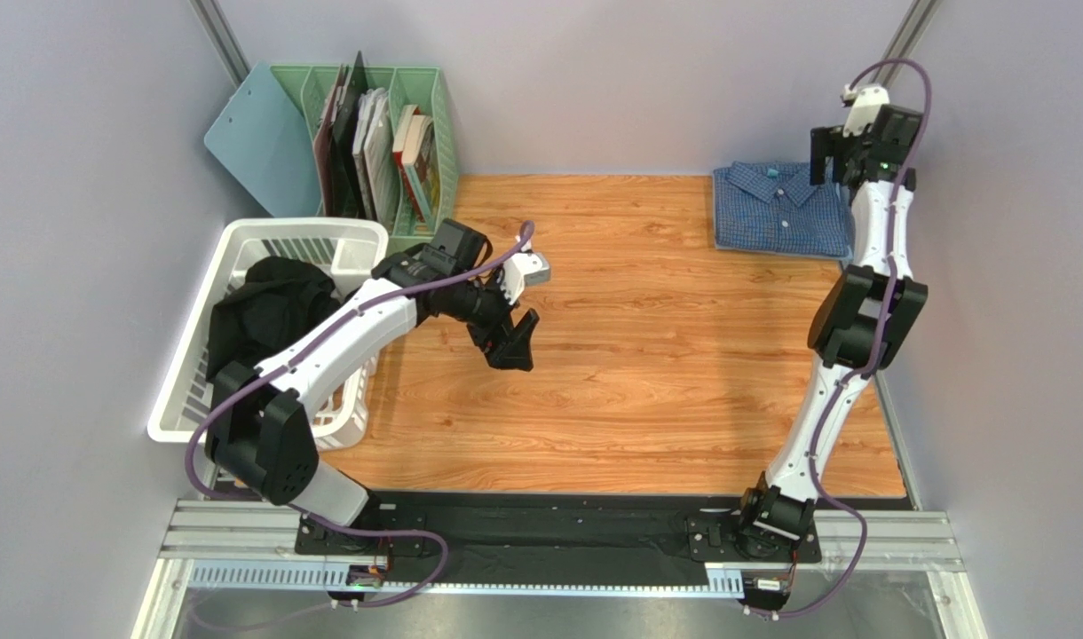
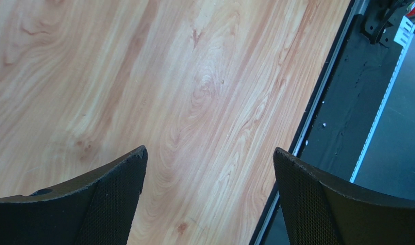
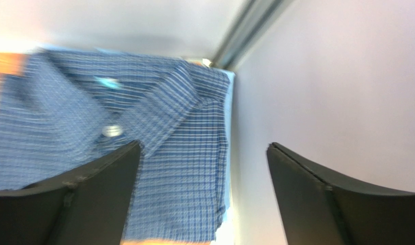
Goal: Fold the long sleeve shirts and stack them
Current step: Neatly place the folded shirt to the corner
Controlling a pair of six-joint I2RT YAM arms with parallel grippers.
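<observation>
The mid-blue checked collared shirt [image 1: 783,207] lay folded in the far right corner of the wooden table [image 1: 640,386], collar up. A pale sky-blue edge [image 3: 230,92] along its side was possibly a second shirt beneath it, though the blurred wrist view left that unsure. The right gripper [image 1: 838,163] hung over the shirt's right edge, jaws spread wide and empty. The left gripper [image 1: 514,341] hovered over bare wood near a white plastic laundry basket [image 1: 307,237], fingers likewise apart, holding nothing.
</observation>
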